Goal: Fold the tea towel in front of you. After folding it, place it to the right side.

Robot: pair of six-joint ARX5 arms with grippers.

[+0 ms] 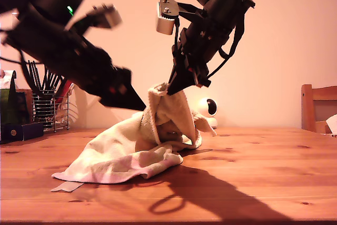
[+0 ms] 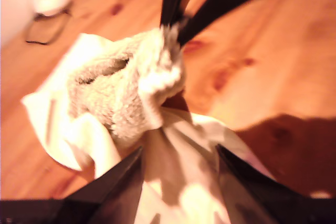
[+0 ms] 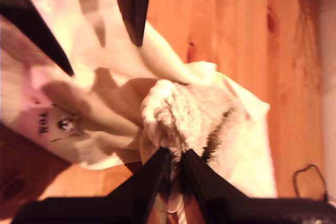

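My second gripper [image 1: 171,87] is pinched shut on a bunched fold of the cream terry tea towel [image 1: 121,151], holding that fold up as a peak above the reddish-brown wooden table [image 1: 253,156]. In the second wrist view the two dark fingertips [image 3: 157,163] meet on the fluffy bunch of cloth [image 3: 184,114], with no gap that I can see between them.

From the peak the towel drapes down and spreads towards the exterior view's left and near side. Its lower edge lies flat on the table, left of centre in that view.

My first gripper [image 1: 134,101] comes in from the exterior view's left, blurred, with its tip just beside the raised fold and lower than the second gripper. In the first wrist view its jaws stand wide apart [image 2: 181,177] with smooth cloth [image 2: 121,98] showing between them. It holds nothing that I can see, and my second gripper's pinch [image 2: 173,24] sits just beyond.
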